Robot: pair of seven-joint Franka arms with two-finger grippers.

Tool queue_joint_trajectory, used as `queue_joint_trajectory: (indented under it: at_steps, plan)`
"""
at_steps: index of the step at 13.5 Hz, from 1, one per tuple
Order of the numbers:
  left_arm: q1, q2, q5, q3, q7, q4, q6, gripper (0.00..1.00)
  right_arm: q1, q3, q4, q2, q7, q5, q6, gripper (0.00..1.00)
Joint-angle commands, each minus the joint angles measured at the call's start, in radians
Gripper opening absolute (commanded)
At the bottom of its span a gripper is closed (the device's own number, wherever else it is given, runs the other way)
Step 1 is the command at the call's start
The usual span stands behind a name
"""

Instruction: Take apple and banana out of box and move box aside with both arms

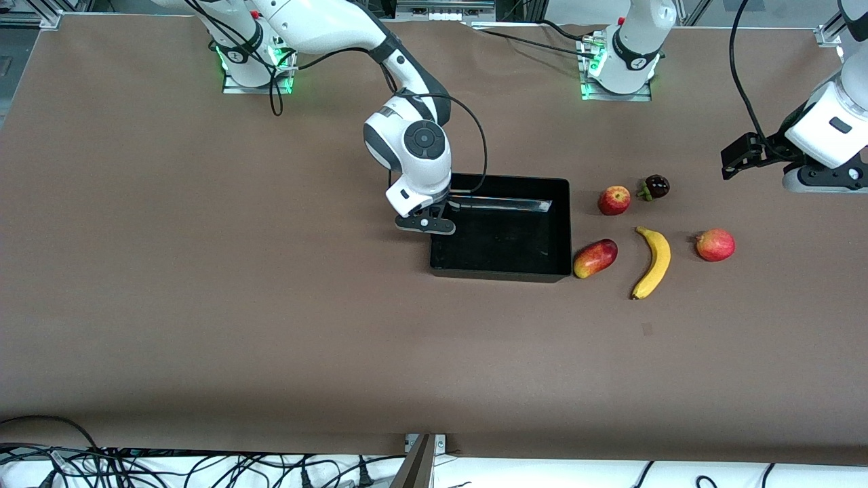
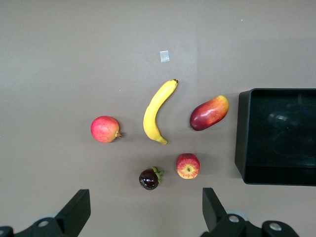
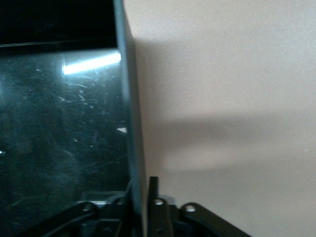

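The black box sits mid-table. My right gripper is shut on its wall at the right arm's end; in the right wrist view the wall runs between the fingers. The yellow banana and the small red apple lie on the table beside the box, toward the left arm's end. My left gripper is open and empty, held high over the table's left-arm end. Its wrist view shows the banana, the apple and the box below.
A red-yellow mango lies right beside the box. A round red fruit and a dark mangosteen lie near the banana and apple. Brown table cover stretches wide toward the front camera.
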Motion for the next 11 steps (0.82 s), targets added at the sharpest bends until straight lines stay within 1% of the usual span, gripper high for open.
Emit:
queue_joint_trajectory:
  at_steps: [1, 4, 6, 8, 9, 10, 11]
  plan:
    - [-0.002, -0.01, -0.009, 0.002, 0.0, 0.003, -0.014, 1.0, 0.002, -0.009, 0.006, -0.009, 0.003, -0.019, -0.009, 0.0]
    - [-0.001, 0.0, -0.013, 0.002, 0.003, 0.021, -0.015, 1.0, -0.02, -0.01, 0.017, -0.027, -0.04, -0.015, -0.053, 0.0]
    - [0.004, 0.01, -0.015, 0.002, 0.003, 0.027, -0.015, 1.0, -0.061, -0.01, 0.019, -0.065, -0.108, -0.012, -0.104, 0.0]
    - [0.004, 0.01, -0.015, 0.002, 0.003, 0.027, -0.015, 1.0, -0.105, -0.019, 0.019, -0.116, -0.236, -0.009, -0.174, 0.0]
    - [0.004, 0.01, -0.015, 0.002, 0.003, 0.027, -0.015, 1.0, -0.135, -0.035, 0.017, -0.144, -0.317, -0.005, -0.202, 0.0]
    - [0.004, 0.01, -0.015, 0.002, 0.003, 0.027, -0.015, 1.0, -0.17, -0.049, 0.017, -0.165, -0.404, -0.002, -0.227, 0.0]
    - [0.004, 0.01, -0.013, 0.002, 0.002, 0.027, -0.017, 1.0, -0.214, -0.049, 0.014, -0.188, -0.485, 0.002, -0.248, 0.0]
